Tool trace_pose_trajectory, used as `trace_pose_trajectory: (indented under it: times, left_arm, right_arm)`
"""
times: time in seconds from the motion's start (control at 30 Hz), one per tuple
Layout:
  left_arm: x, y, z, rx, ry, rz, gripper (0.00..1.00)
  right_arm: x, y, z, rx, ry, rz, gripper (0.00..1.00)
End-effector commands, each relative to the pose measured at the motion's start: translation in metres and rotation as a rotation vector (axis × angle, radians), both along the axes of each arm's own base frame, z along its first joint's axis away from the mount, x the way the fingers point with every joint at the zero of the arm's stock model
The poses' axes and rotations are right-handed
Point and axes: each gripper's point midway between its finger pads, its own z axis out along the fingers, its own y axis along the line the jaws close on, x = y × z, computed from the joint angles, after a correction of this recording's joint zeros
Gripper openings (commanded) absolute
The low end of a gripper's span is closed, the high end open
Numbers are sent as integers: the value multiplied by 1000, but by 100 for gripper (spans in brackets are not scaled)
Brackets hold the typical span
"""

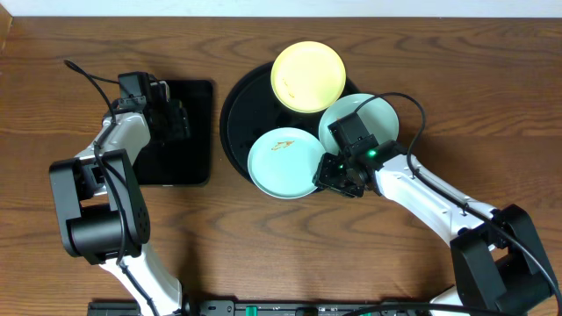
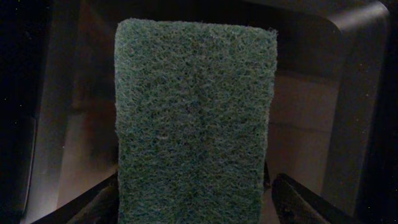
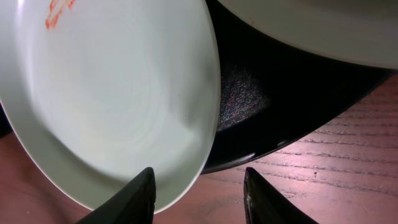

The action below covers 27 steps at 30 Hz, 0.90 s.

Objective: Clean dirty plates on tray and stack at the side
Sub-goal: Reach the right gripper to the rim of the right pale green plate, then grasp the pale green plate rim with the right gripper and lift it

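Three plates (image 1: 307, 75) crowd tray (image 1: 235, 114); right fingers (image 3: 140, 199) apart at smeared plate (image 3: 112, 93); left fingers (image 2: 93, 208) seemingly clamp sponge (image 2: 196, 118).

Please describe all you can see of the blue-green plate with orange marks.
The plate is small, round, shallow, pale blue-green, seemingly glazed ceramic. A few thin orange smears sit off its centre. It lies face up on the black tray, its near edge overhanging the rim. The right gripper is open beside that edge; contact is unclear.

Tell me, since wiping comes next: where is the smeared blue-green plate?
Overhead, the smeared plate overhangs the near rim of the tray, just left of the right pincer, in front of the yellow plate.
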Motion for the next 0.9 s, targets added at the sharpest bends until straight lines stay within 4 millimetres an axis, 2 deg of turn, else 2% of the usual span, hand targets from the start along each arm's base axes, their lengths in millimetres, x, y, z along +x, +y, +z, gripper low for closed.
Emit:
trace_pose_trajectory:
  times: [0.0, 0.03, 0.1, 0.13, 0.3, 0.87]
  left_arm:
    - [3, -1, 13, -4, -26, -3, 74]
    - [3, -1, 13, -4, -26, -3, 74]
    - [3, -1, 13, -4, -26, -3, 74]
    - [3, -1, 13, -4, -26, -3, 74]
    - [3, -1, 13, -3, -26, -3, 75]
    - [3, 0, 13, -4, -26, -2, 75]
  right_arm:
    - [-2, 1, -2, -1, 12, -10, 43]
    - [-2, 1, -2, -1, 12, -10, 43]
    - [-2, 1, -2, 0, 12, -11, 53]
    - [-2, 1, -2, 0, 12, -11, 53]
    - [-2, 1, -2, 1, 16, -19, 45]
    - [-11, 14, -4, -55, -10, -43, 42]
